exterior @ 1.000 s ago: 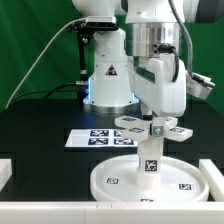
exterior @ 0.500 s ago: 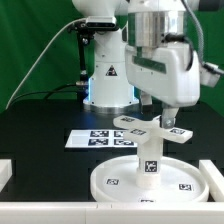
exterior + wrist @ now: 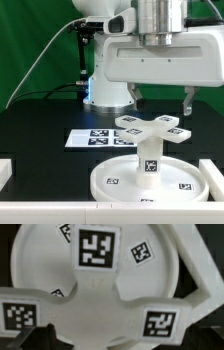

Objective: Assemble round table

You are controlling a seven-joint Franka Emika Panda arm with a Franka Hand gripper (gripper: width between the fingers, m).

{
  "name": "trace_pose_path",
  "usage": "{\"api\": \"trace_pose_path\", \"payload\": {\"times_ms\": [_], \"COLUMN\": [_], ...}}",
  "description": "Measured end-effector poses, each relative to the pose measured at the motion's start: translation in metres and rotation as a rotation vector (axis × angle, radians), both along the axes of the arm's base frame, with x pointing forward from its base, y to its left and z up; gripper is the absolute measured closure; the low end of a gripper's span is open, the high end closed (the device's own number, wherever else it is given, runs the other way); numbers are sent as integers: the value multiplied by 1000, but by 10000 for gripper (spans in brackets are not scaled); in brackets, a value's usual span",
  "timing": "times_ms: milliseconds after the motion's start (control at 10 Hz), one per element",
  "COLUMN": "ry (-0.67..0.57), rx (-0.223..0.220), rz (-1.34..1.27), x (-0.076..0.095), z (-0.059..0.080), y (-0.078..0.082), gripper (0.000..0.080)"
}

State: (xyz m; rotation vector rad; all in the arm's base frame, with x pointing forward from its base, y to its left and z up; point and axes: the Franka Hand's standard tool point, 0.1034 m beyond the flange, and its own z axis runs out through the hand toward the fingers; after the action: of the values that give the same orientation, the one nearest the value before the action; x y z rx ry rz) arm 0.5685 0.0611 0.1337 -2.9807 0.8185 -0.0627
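The round disc (image 3: 110, 181) lies on the black table at the front. The short thick leg (image 3: 148, 160) stands upright in its middle, with the lobed foot (image 3: 152, 126) on top of it. My gripper (image 3: 160, 100) hangs just above the foot, open, its two fingers spread wide and holding nothing. In the wrist view the foot (image 3: 100, 300) fills the picture with its tagged lobes, and the disc (image 3: 35, 263) lies behind it. My gripper (image 3: 120, 339) shows there as two dark fingertips (image 3: 38, 336) apart, one on each side of the foot.
The marker board (image 3: 95, 139) lies flat behind the disc. The arm's white base (image 3: 108, 82) stands at the back. A white rail (image 3: 60, 212) runs along the table's front edge, with a raised white block (image 3: 8, 170) at the exterior view's left.
My gripper has turned about its vertical axis, so its broad side now faces the exterior view. It has risen off the foot and its fingers have spread apart. The table parts have not moved.
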Motion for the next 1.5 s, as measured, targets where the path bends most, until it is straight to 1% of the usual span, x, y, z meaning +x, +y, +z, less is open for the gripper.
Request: {"api": "trace_pose_path", "payload": {"times_ms": [300, 400, 500, 600, 1200, 1500], "ry": [-10, -19, -23, -22, -12, -1], "rx": [-19, -51, -67, -74, -87, -91], "rz": [242, 402, 522, 606, 605, 597], "x": [1, 2, 1, 0, -4, -5], "z": [-1, -3, -5, -7, -24, -31], "y": [-4, -12, -18, -20, -19, -25], "gripper": [151, 151, 151, 151, 151, 151]}}
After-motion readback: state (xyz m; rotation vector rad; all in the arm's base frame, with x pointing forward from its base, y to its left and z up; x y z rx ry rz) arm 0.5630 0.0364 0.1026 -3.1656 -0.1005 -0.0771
